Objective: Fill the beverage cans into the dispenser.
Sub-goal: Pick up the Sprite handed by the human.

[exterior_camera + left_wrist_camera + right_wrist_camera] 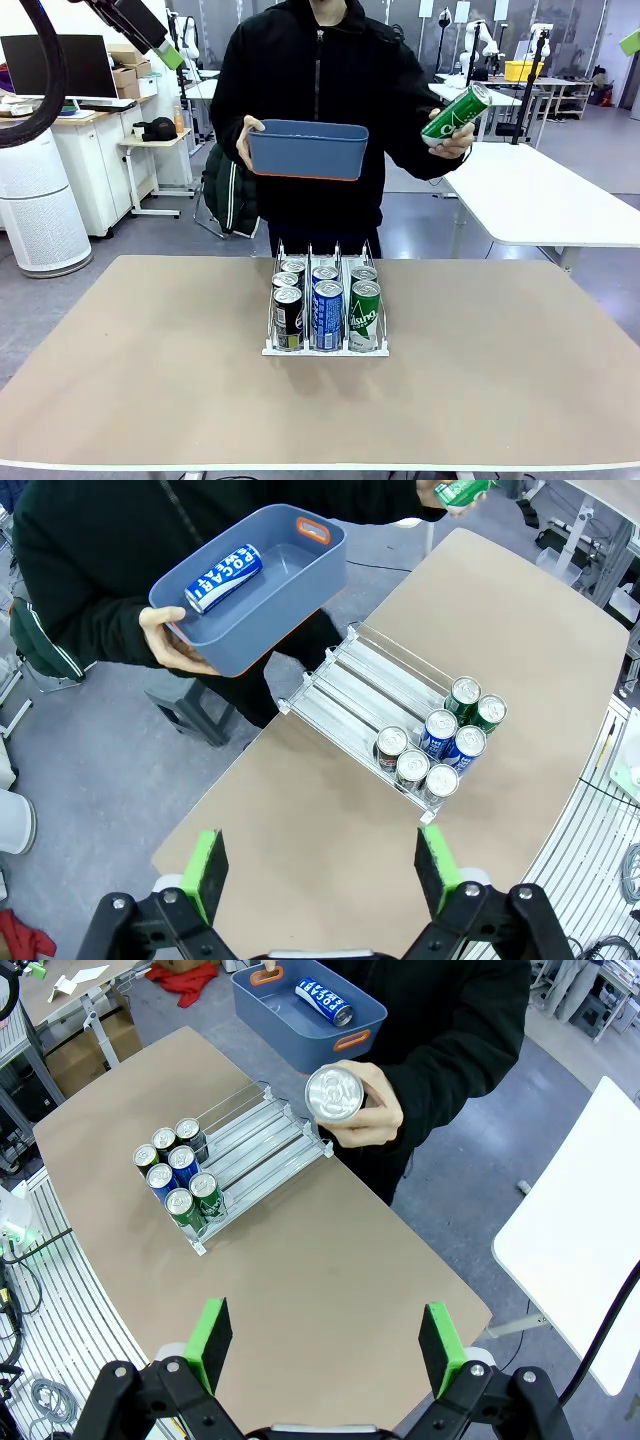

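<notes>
Currently seven beverage cans (327,305) stand two or three deep in each lane, at the end of the dispenser (365,675) nearer the robot's hands. The dispenser sits on the bench (150,350), well ahead of and below both hands. The left hand (320,865) and right hand (325,1345) hover empty, fingers spread wide. Beyond the dispenser, the person holds a green can (456,113) and a blue tub (305,150) carrying one blue can (222,577).
</notes>
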You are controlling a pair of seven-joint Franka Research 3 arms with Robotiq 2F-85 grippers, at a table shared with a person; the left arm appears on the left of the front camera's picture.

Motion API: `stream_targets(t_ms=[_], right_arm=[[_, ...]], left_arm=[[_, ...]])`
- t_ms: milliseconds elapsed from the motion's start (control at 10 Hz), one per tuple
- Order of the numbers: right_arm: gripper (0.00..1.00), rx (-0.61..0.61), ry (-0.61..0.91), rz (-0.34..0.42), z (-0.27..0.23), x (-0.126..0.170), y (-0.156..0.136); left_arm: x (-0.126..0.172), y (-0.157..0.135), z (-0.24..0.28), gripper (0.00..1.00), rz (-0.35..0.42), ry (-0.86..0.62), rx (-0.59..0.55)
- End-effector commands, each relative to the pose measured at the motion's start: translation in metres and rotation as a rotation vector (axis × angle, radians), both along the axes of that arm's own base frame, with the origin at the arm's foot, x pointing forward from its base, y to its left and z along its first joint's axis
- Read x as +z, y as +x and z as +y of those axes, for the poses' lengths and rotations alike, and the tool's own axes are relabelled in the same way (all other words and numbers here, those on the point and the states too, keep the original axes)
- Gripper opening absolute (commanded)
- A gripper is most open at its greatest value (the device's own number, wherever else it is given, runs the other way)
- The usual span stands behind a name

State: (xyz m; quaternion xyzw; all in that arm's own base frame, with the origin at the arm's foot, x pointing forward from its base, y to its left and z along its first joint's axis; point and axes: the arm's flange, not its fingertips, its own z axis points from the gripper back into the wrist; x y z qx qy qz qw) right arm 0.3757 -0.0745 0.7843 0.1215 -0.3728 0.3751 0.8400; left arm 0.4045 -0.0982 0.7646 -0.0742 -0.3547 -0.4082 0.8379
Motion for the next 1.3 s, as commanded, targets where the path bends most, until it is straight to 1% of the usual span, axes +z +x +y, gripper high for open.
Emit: stream_targets(t_ms=[0, 1200], right_arm=[[1.00, 0.012, 0.011, -0.003, 0.0021, -0.0013, -0.0002], [1.00, 0.012, 0.011, -0.003, 0.0021, -0.0013, -0.0002]], left_arm=[[-0.0002, -0.0009, 0.0012, 1.00, 0.005, 0.001, 0.000], [-0.0002, -0.0009, 0.0012, 1.00, 0.005, 0.001, 0.000]])
